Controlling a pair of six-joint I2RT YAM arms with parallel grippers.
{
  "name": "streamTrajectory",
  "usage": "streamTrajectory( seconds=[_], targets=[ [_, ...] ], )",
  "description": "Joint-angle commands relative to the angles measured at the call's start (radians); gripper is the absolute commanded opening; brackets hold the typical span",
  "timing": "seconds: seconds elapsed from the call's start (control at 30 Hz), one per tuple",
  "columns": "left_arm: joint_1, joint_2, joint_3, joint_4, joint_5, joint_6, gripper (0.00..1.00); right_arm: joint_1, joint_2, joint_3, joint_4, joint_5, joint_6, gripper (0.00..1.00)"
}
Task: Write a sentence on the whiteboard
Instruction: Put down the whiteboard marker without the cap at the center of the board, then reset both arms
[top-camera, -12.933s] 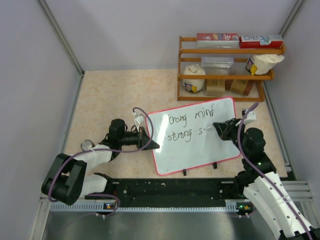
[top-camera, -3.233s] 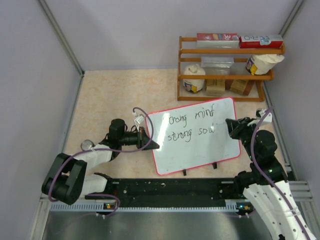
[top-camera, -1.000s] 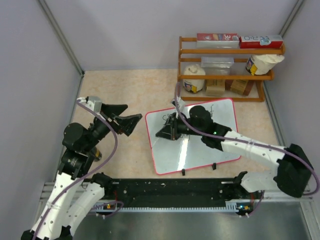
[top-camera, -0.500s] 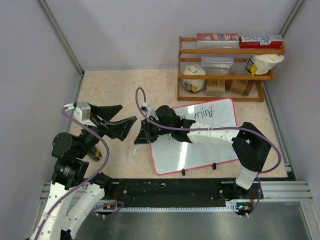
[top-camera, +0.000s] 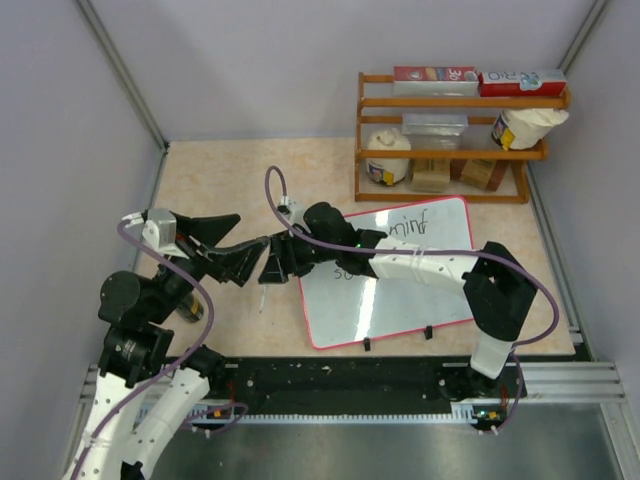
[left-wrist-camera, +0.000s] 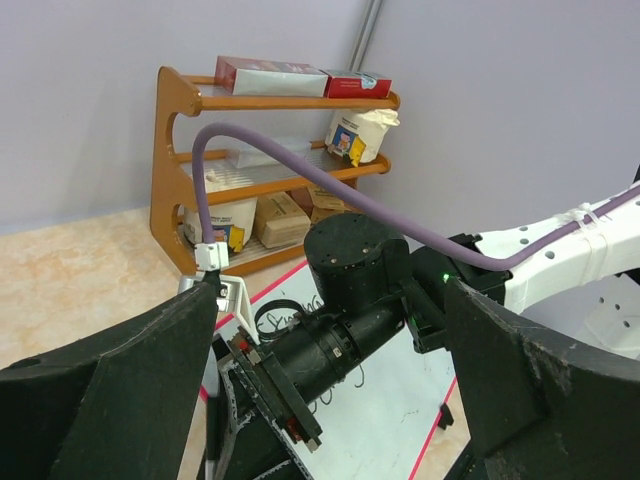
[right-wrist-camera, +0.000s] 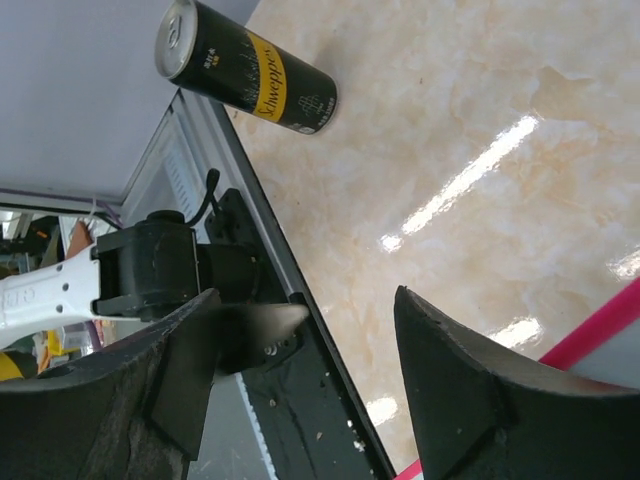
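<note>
1. Location: the board (top-camera: 400, 300) lies on the table (top-camera: 220, 180) just in front of the rack (top-camera: 450, 150), on the arms' side of it.
2. Orientation: its long axis runs left to right and is skewed, so the right end sits closer to the rack than the left end. The top edge faces the rack and the two feet are on the near edge. The sentence (top-camera: 408, 227) reads upright from the arms' side (only "mind" shows clearly; the rest is under the right arm).
3. Right gripper (right-wrist-camera: 305, 300): jaws opening, the pen still between them. It is well left of the rack, just past the board's left edge, above bare table with a can (right-wrist-camera: 250, 70) beyond.
4. Left gripper (left-wrist-camera: 330, 290): jaws wide and empty. It is further left of the rack and faces the right gripper at close range.
5. The pen shows in the right gripper.
6. Judgement: the writing looks finished, so the step in hand is letting go of the pen. Raise the right arm before swinging it back toward the rack side, so that wrist and cable do not smear the ink. Keep the left jaws clear of it.
</note>
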Motion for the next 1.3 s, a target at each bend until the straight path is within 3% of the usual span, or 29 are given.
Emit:
streamTrajectory(
  seconds=[0.0,0.63,0.83,0.97,1.27],
  targets=[
    [0.003,-0.01,0.025,0.002,-0.008,0.013,0.98,0.002,-0.049,0.028,-0.008,0.062,-0.015,0.69],
    [0.003,-0.011,0.0,-0.024,-0.014,0.019,0.98,-0.035,-0.153,-0.006,-0.005,0.082,-0.013,0.75],
    [0.003,-0.004,-0.018,-0.033,-0.017,0.021,0.98,-0.049,-0.274,-0.07,0.016,0.125,-0.016,0.78],
    [0.003,0.007,-0.03,-0.071,-0.022,0.041,0.99,-0.076,-0.395,-0.163,0.015,0.219,-0.044,0.93],
    [0.003,0.087,-0.076,-0.19,-0.167,0.047,0.99,-0.262,-0.673,-0.374,-0.115,0.406,-0.113,0.99]
  ],
)
